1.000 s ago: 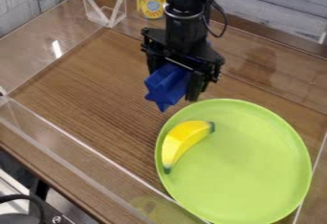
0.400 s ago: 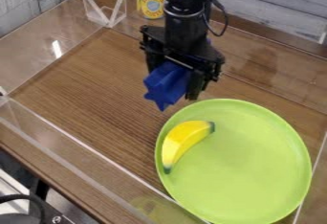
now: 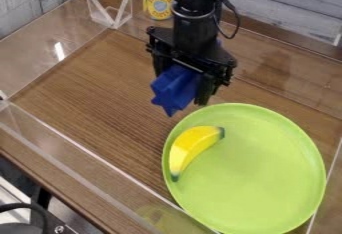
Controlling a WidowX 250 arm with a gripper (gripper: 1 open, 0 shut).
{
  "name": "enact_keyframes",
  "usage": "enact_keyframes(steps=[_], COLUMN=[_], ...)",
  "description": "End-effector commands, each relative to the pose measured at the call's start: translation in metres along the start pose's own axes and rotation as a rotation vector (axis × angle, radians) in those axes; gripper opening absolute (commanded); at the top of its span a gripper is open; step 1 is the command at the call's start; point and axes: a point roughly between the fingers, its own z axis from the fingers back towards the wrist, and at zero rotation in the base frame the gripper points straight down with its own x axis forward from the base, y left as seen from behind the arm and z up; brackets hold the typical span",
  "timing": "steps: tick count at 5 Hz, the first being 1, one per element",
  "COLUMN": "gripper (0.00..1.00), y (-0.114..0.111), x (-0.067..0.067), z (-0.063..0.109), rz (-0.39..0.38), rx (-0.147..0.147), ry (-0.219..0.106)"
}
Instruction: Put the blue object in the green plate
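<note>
A black robot arm point(image 3: 198, 3) reached down from the top of the view over a wood-grain counter point(image 3: 94, 88) bordered by clear plastic walls point(image 3: 40, 143). At its lower end the tool point(image 3: 181, 81) pointed straight down, its black fingers point(image 3: 214, 78) spread wide and set around the upper part of the blue block point(image 3: 171, 89). The block showed mostly below and to the left of the tool, tilted, its lower corner close to the counter surface; whether it rested on the wood or hung just above it could not be told. The fingers stood against the block's sides, so the wide stance read as a grip on the block rather than an empty spread. The block lay just beyond the upper-left rim of the green plate point(image 3: 267, 193), near the rim but not over it. The plate sat at the lower right of the counter and carried a yellow banana point(image 3: 195, 146) on its left part, curved, with its dark tip pointing toward the upper right.
</note>
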Motion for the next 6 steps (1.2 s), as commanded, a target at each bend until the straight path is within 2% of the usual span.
enact_keyframes(steps=[1,6], gripper=[0.00,0.00], y=[-0.003,-0.013], x=[0.004,-0.005], z=[0.018,0.028], rz=[-0.008,-0.005], rx=[0.004,0.018], ry=[-0.071,-0.102])
